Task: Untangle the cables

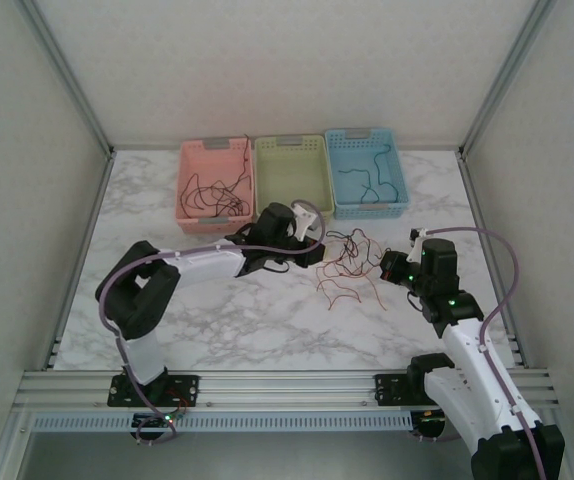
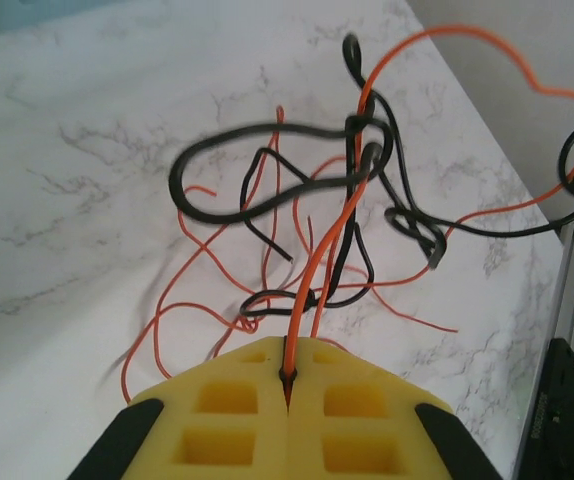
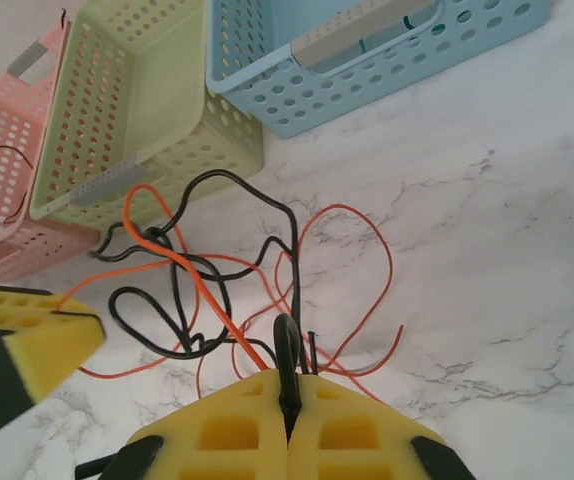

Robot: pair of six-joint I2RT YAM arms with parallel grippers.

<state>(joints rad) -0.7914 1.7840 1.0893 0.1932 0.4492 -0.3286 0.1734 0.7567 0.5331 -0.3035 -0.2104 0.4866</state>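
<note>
Cables, thin orange and black loops, marbled table

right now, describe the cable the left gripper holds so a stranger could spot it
On the marble table, a wire tangle lies before the baskets. The left gripper pinches one strand: the orange cable, brighter than the thin red wire and thinner than the black cable.

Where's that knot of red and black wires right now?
In the top view the wire knot lies on the marble table, between the left gripper and right gripper, just in front of the green basket and blue basket.
</note>
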